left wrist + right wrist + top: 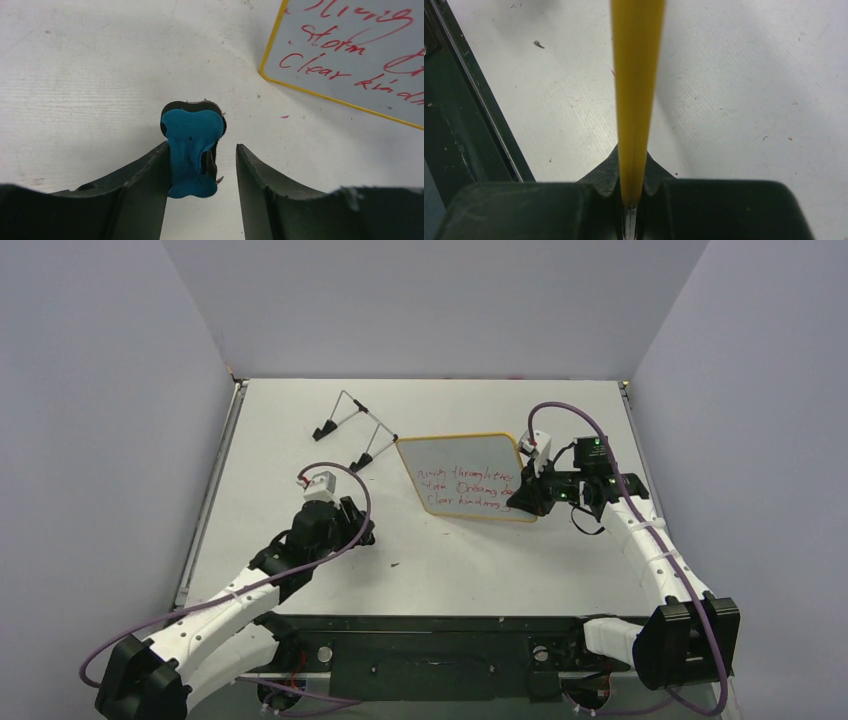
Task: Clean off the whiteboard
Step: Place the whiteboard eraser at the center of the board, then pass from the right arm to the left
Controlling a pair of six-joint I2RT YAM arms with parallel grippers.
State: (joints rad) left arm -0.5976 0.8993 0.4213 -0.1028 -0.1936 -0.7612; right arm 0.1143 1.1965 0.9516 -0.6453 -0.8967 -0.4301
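Observation:
The whiteboard [465, 475] is held tilted above the table, with red handwriting across its face and a thin yellow-orange rim. My right gripper [522, 495] is shut on its right edge; in the right wrist view that rim [636, 90] runs straight up from between the closed jaws [631, 160]. The board's lower left corner [360, 55] shows at the top right of the left wrist view. My left gripper [202, 146] is low over the table to the left of the board, jaws apart. A small blue eraser [192, 135] stands between them, against the left finger, with a gap to the right finger.
A thin wire stand [350, 425] with black feet sits behind the board on the left. The black base plate [430, 650] spans the table's near edge. A dark rail [454, 125] borders the table in the right wrist view.

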